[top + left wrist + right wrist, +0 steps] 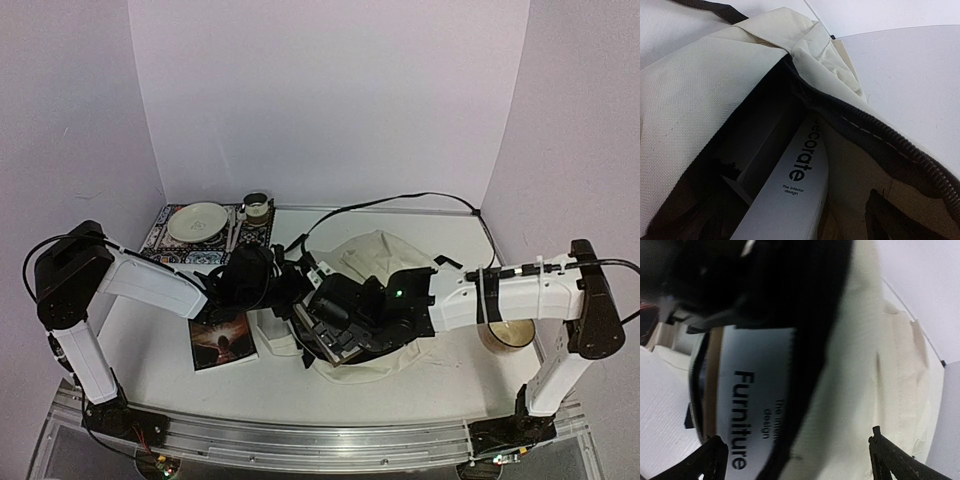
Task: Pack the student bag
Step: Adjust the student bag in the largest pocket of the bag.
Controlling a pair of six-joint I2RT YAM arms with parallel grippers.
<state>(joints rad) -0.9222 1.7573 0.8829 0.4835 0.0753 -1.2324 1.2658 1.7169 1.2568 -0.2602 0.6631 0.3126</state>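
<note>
The student bag (375, 252), cream fabric with a black zipper, lies in the middle of the table with its mouth toward the left. A white book (790, 200) printed "decorate" sits inside the mouth; the right wrist view shows its cover (747, 390) reading "Furniture". My left gripper (278, 285) reaches into the opening. It stands open (790, 222) over the book, its dark fingertips (887, 215) wide apart. My right gripper (335, 318) hangs over the bag's zipper edge (805, 390). It is open (800, 462), gripping nothing, with fingertips (892, 460) on either side.
A dark-covered book (222, 340) lies on the table left of the bag. At the back left is a patterned mat (160, 235) with a white plate (197, 222) and a cup (257, 207). A brown bowl (508, 335) sits under the right arm.
</note>
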